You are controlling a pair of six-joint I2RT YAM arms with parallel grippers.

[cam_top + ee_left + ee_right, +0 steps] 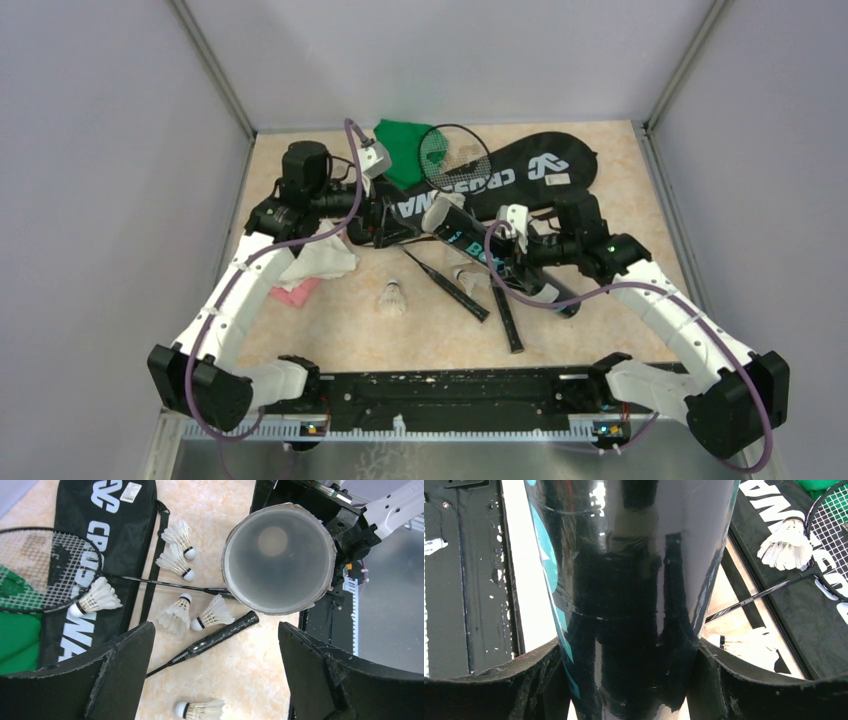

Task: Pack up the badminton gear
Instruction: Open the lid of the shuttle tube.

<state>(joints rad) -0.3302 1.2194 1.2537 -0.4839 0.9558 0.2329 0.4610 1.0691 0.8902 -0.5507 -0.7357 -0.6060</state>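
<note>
Black tube (624, 605) in right claw (631, 670), two rackets (215, 637), six shuttlecocks (175, 562), bag (115, 525)

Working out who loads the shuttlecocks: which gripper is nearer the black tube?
Right. The right gripper is clamped around the black tube, holding its body. The left gripper is open, facing the tube's open mouth from a short way off, not touching it.

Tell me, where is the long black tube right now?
In the top view the tube sits right of centre, clamped in the right gripper, by the racket bag's near edge, its open mouth facing the left gripper.
</note>
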